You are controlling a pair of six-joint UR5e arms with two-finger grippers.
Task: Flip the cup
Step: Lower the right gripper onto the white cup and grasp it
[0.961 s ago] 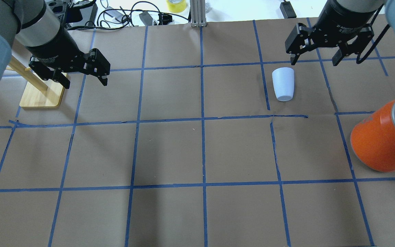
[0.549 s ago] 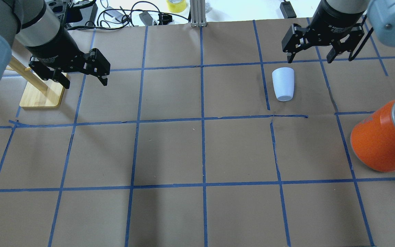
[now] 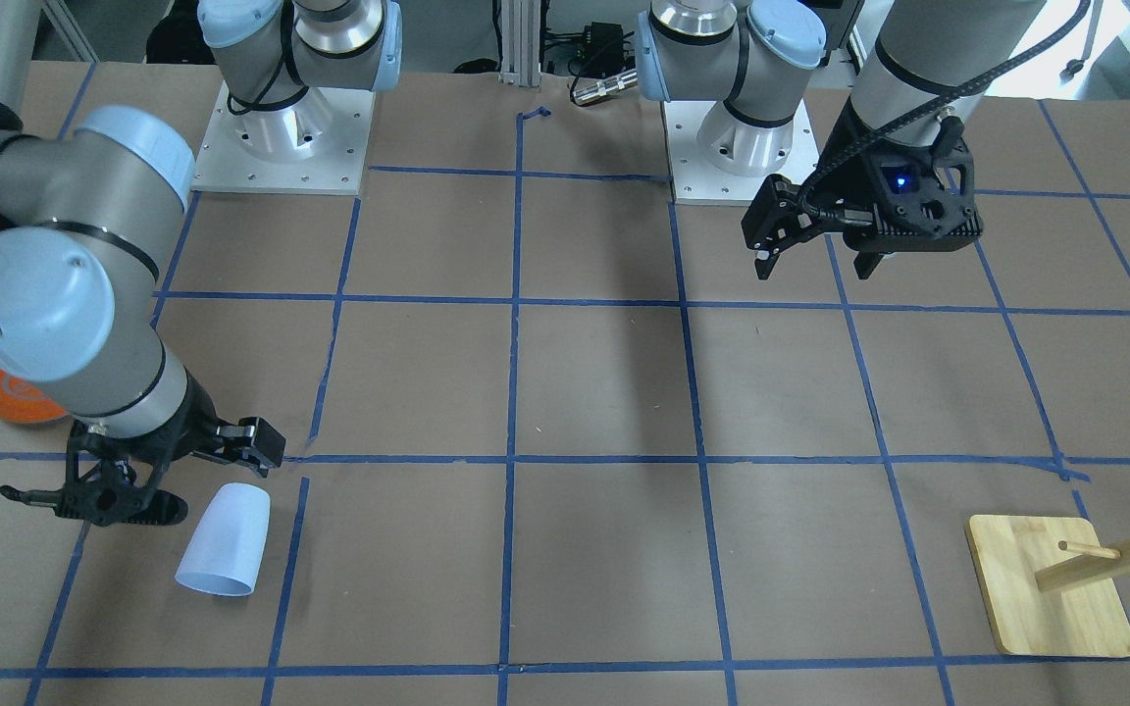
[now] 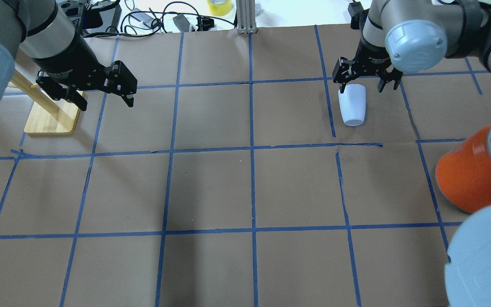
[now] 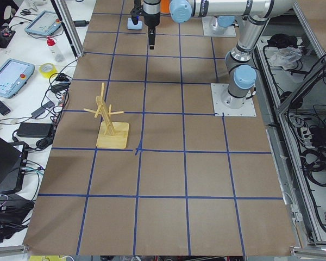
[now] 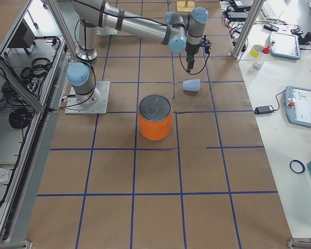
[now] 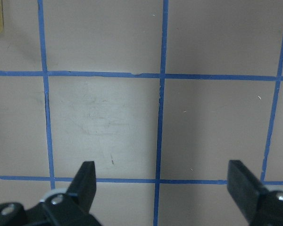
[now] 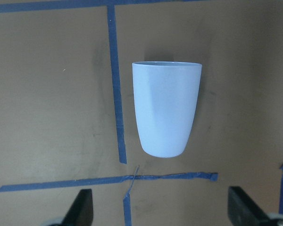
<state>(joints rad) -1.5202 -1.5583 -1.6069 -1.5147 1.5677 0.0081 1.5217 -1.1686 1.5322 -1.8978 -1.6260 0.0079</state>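
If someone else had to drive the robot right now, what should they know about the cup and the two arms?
Left end effector: open, empty, over bare table beside the wooden stand.
Right end effector: open, empty, hovering close to the cup, with nothing between its fingers.
Cup: lying on its side, rim pointing away from the robot, well apart from the orange can.
Done: no grasp yet.
Left: grip the cup, flip it, set it down, let go.

Cup [image 4: 352,105] — between rack [image 4: 51,117] and can [image 4: 469,179]
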